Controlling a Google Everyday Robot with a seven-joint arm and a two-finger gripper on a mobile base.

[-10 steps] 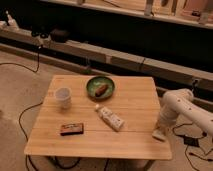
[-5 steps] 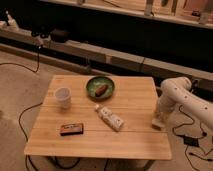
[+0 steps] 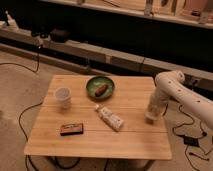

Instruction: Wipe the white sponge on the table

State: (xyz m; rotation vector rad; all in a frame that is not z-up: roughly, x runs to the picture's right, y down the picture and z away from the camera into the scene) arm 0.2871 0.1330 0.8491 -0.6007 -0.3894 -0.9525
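Observation:
The table [image 3: 95,137] has a light wooden plank top and fills the middle of the camera view. My white arm reaches in from the right. Its gripper [image 3: 151,114] points down at the table's right side, near the edge. A small whitish block, the white sponge [image 3: 149,120], is held in the gripper's tip above the table top. The gripper hides most of it.
On the table stand a green bowl [image 3: 100,86] with a brown item in it, a translucent white cup [image 3: 62,97], a white tube with a patterned label [image 3: 110,118] and a small dark box [image 3: 71,129]. Cables lie on the floor around the table. A dark shelf runs along the back.
My arm has moved left, from beside the table's right edge to over its right side. The gripper's tip with the sponge now is above the top. The other objects have not moved.

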